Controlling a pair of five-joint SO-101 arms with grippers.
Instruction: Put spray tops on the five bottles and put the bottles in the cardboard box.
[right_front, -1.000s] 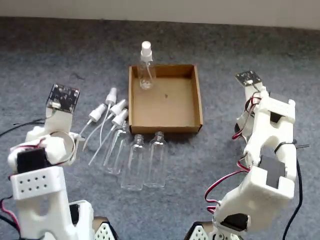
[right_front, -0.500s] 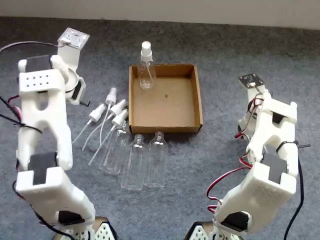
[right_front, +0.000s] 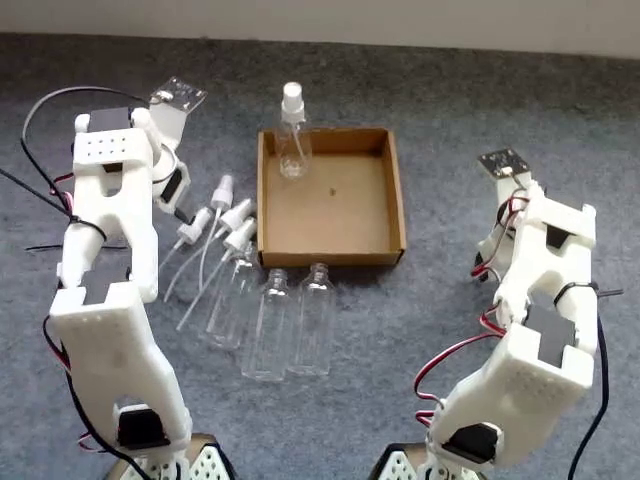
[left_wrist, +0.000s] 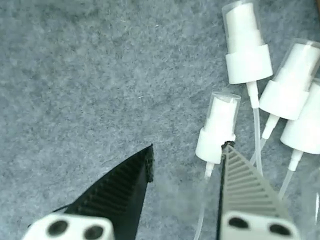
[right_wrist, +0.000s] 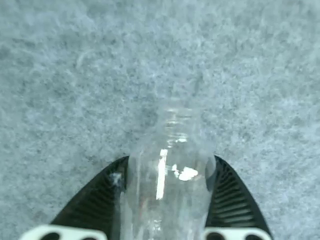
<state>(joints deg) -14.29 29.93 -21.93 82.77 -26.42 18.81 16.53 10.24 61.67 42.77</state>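
Note:
My left gripper (left_wrist: 189, 149) is open just above the carpet, its grey finger (left_wrist: 240, 190) beside a white spray top (left_wrist: 217, 130). Three more spray tops (left_wrist: 290, 85) lie close beyond it. In the high view that gripper (right_front: 183, 210) sits left of the spray top cluster (right_front: 225, 215). My right gripper (right_wrist: 170, 161) is shut on a clear bottle (right_wrist: 167, 185) without a top, low over the carpet. The cardboard box (right_front: 398, 200) holds one upright bottle with a spray top (right_front: 293, 135) at its back left corner. Topless clear bottles (right_front: 290, 320) lie in front of the box.
Grey carpet covers the whole work surface. The right arm (right_front: 540, 260) stands to the right of the box with bare carpet between them. Black and red cables (right_front: 45, 110) loop beside the left arm. A pale wall edge runs along the back.
The left arm has swung up from the front left and out over the carpet, then settled toward the spray tops. The right arm has barely shifted.

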